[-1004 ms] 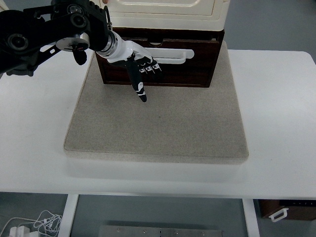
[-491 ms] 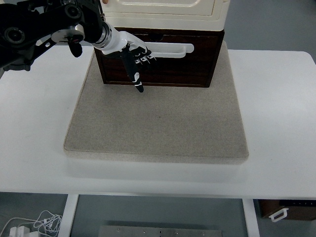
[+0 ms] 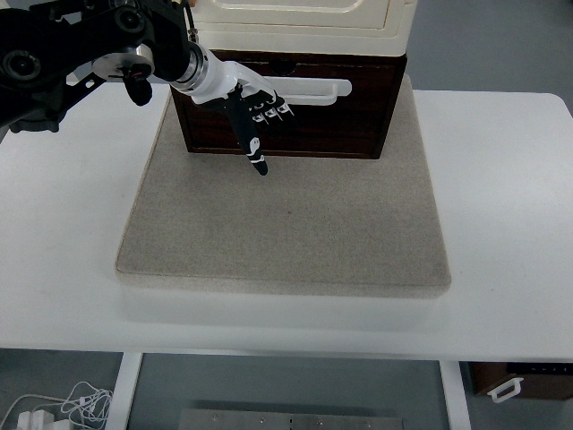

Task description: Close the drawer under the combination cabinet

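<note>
The combination cabinet's cream upper part (image 3: pixel 300 22) sits at the top centre over a dark wooden drawer (image 3: pixel 358 121) with a white bar handle (image 3: pixel 313 88). The drawer front stands almost flush under the cabinet. My left hand (image 3: pixel 251 112) reaches in from the upper left and lies against the left half of the drawer front. Its fingers (image 3: pixel 255 152) are relaxed and point down toward the mat, holding nothing. My right arm is out of view.
The cabinet stands on a grey felt mat (image 3: pixel 286 224) that covers the middle of the white table (image 3: pixel 510 206). Cables (image 3: pixel 63 408) lie on the floor at the lower left. A dark box (image 3: pixel 519 381) sits on the floor at the lower right.
The drawer stayed in place under the cabinet as my left hand rested against its front. In the last half second the hand shifted slightly right and down along the drawer front.
</note>
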